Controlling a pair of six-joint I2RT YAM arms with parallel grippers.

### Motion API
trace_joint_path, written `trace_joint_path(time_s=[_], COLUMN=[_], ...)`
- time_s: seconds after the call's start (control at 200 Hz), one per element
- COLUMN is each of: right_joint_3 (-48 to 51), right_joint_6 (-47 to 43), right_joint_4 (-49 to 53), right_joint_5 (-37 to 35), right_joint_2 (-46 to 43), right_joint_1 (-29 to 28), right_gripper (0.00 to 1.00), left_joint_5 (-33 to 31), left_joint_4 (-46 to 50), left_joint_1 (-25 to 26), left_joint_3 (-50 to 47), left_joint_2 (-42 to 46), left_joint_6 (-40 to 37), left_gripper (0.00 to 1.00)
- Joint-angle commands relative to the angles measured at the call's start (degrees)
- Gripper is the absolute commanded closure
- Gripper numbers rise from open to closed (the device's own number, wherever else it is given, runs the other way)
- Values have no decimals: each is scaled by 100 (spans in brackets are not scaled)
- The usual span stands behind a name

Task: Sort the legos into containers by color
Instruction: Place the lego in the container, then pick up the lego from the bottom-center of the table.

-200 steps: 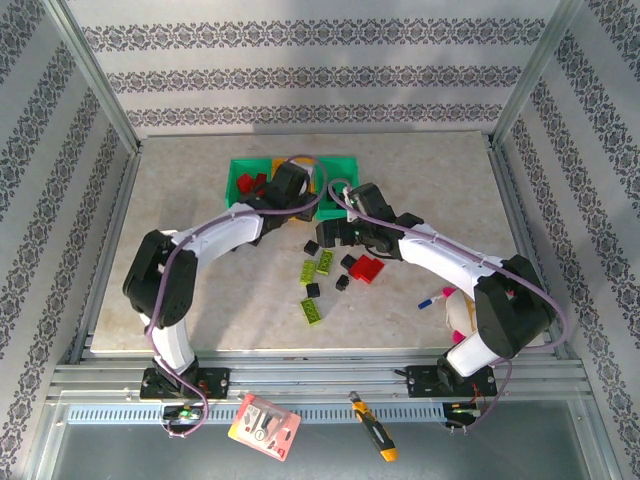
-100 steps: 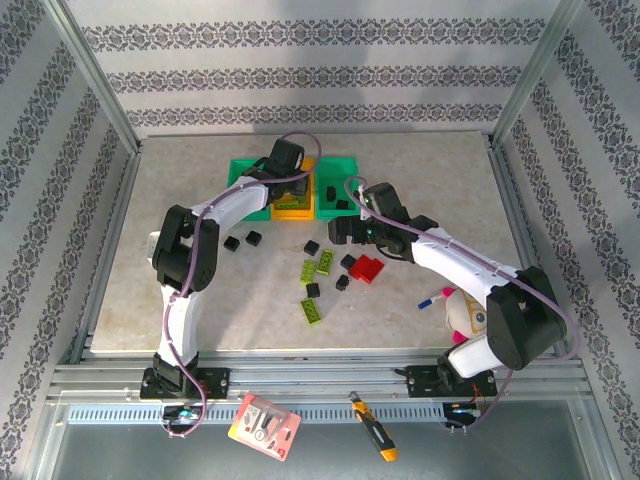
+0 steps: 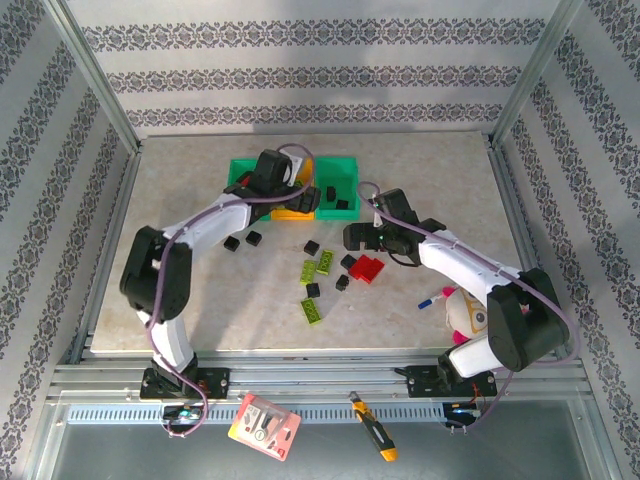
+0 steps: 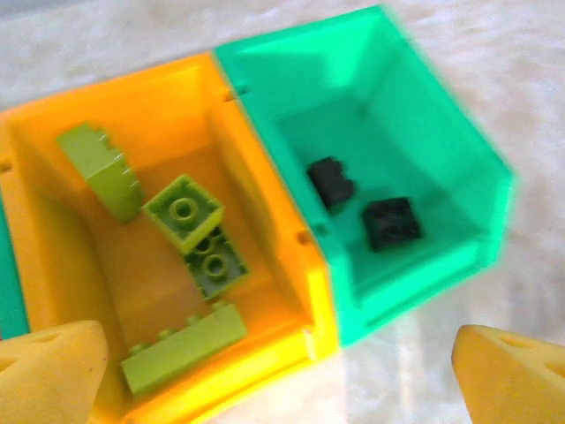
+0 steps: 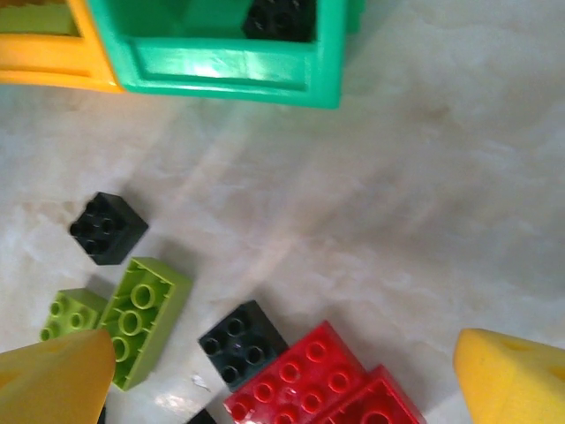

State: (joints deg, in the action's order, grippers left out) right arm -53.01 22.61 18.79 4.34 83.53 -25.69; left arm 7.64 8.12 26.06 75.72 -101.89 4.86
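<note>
**Sorting in progress:** The left gripper (image 3: 292,197) hangs over the orange bin (image 4: 132,75), the middle of three joined bins at the far side of the table (image 3: 180,290). Its jaws are spread wide with nothing between them. In the left wrist view its yellow fingertips (image 4: 48,371) sit at the bottom corners, above the bin's near wall. Four lime bricks (image 4: 184,208) lie inside the orange bin. Two black bricks (image 4: 391,223) lie in the right green bin (image 4: 424,115), which touches it. The left arm partly covers the left green bin (image 3: 238,170).

The right gripper (image 3: 352,237) hovers over the loose legos (image 3: 326,262) near the table's middle, jaws just as wide and empty. The right wrist view shows two red bricks (image 5: 305,380) lying side by side below the gap. A black square (image 5: 241,343) touches their left edge. A long lime brick (image 5: 141,318) and another long lime brick (image 5: 66,314) lie just beside each other further left. Another black piece (image 5: 108,227) sits apart, nearer the bins.

From above, two stray black pieces (image 3: 254,238) lie beside the left arm, apart from the main scatter. A marker (image 3: 432,298) and a white object (image 3: 462,312) rest near the right arm. A red card (image 3: 265,428) and a yellow tool (image 3: 375,425) lie on the front rail.
</note>
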Motion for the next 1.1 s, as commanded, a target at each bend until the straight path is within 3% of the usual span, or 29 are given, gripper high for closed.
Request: trace_joint_path(time_s=[0.0, 0.095, 0.265, 0.425, 0.769, 1.094], right_joint_3=[69, 1, -98, 14, -258, -471], right_joint_6=[-34, -75, -367, -761, -908, -1136], right_joint_4=[287, 327, 614, 714, 856, 1139], right_joint_5=[128, 287, 536, 768, 936, 888], right_joint_2=[56, 150, 155, 156, 790, 1292], right_joint_1=[12, -47, -366, -821, -1257, -1400], right_gripper=[2, 3, 12, 24, 35, 40], left_joint_5=[721, 1193, 1809, 1693, 1447, 1502], left_joint_4=[-713, -1000, -1706, -1397, -1160, -1466], left_joint_1=[328, 484, 670, 764, 760, 762], left_joint_3=[-727, -1434, -2836, -3712, -4891, -5072], left_joint_2=[587, 1045, 2041, 2842, 4428, 4553], left_joint_6=[-973, -1257, -1102, -1151, -1243, -1412], left_gripper=[1, 1, 1, 0, 1, 1])
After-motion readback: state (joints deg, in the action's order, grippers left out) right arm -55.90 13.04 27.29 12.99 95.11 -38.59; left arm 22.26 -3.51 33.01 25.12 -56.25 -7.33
